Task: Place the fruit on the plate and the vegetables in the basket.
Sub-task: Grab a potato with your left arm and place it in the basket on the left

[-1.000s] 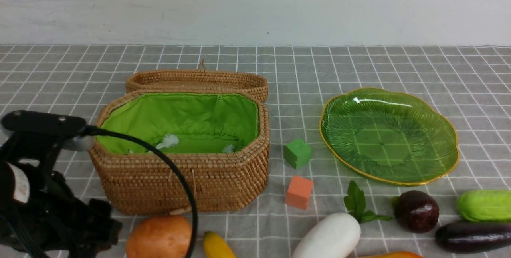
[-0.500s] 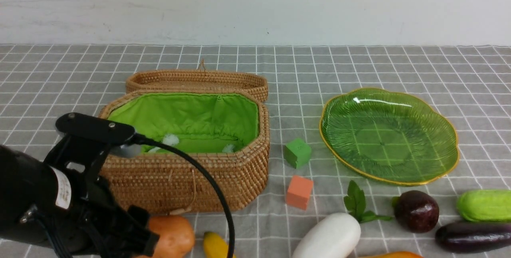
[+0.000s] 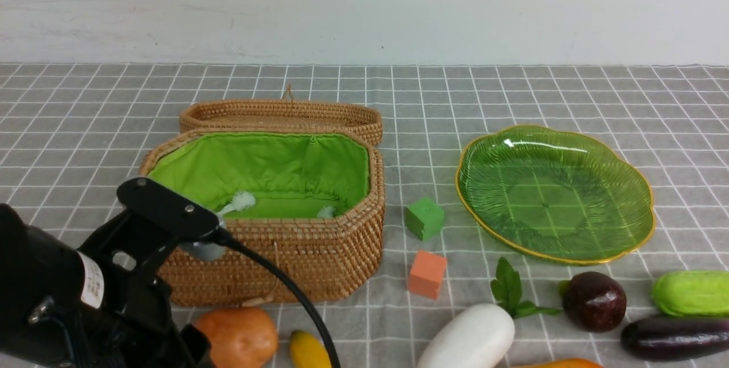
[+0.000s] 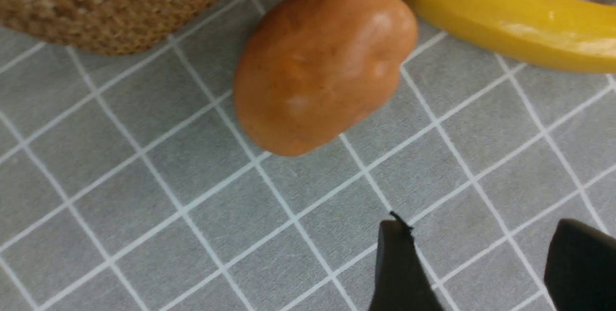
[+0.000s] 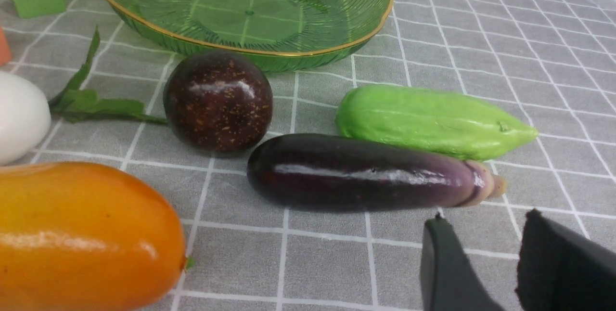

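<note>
In the front view, a woven basket (image 3: 262, 254) with a green lining is seen on the left part of the worktop (image 3: 512, 100). Its lid (image 3: 279, 114) is laid open behind it. A green glass plate (image 3: 555, 191) with a gold rim is set well apart on the right. A green cube (image 3: 424, 218) and an orange cube (image 3: 427, 274) are found between the two.

A potato (image 3: 239, 336) is seen just in front of the basket, with a banana (image 3: 307, 351) just beside it. Further right, a white radish (image 3: 470, 338), a dark red round fruit (image 3: 594, 301), a light green gourd (image 3: 692, 293), an eggplant (image 3: 675, 336) and the top of a mango (image 3: 561, 363) are laid in front of the plate. The black left arm (image 3: 68, 299) is seen low on the left, next to the potato.

In the left wrist view, the left pincer (image 4: 481, 253) is held apart, and nothing is caught between its fingers (image 4: 399, 272). The potato (image 4: 325, 60) is seen beyond them, not touched, near the basket wall (image 4: 120, 3).

In the right wrist view, the right pincer (image 5: 486, 253) is also held apart with nothing in it. The eggplant (image 5: 361, 171) is seen close by, with the light green gourd (image 5: 428, 121) just behind it and the dark red round fruit (image 5: 217, 101) at its end.
</note>
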You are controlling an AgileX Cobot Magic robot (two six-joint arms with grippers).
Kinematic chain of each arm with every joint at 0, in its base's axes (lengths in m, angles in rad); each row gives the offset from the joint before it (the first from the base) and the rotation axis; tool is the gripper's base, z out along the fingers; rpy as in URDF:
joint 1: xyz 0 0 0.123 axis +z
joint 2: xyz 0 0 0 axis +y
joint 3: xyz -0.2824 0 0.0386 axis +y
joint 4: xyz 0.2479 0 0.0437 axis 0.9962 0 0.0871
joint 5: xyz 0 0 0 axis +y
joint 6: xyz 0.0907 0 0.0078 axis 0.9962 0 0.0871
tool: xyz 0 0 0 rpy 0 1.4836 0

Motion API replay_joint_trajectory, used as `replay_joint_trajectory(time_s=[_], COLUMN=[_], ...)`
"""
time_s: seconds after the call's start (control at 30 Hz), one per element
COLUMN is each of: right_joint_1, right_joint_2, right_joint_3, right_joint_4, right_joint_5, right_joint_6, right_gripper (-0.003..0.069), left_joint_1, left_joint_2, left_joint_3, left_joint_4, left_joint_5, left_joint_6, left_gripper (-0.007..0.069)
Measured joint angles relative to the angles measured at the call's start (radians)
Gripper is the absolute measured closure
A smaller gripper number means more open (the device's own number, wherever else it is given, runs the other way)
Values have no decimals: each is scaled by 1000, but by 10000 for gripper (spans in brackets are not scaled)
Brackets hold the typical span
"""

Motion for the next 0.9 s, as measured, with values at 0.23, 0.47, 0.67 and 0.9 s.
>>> replay_joint_trajectory(time_s=[0.23, 0.47, 0.67, 0.9], right_joint_1=[0, 0, 0, 0], right_joint_2=[0, 0, 0, 0], right_joint_3=[0, 0, 0, 0], right_joint_4=[0, 0, 0, 0], right_joint_5=[0, 0, 0, 0], right_joint_6=[0, 0, 0, 0], right_gripper=[418, 418, 418, 418], left_joint_1=[0, 0, 0, 0], left_joint_2=[0, 0, 16, 115], left_joint_3=[0, 0, 19, 24], left_joint_4=[33, 101, 120, 131], left_joint_5=[-48, -116, -234, -254], left_joint_6=[-4, -8, -8, -8], left_gripper=[208, 60, 7, 11])
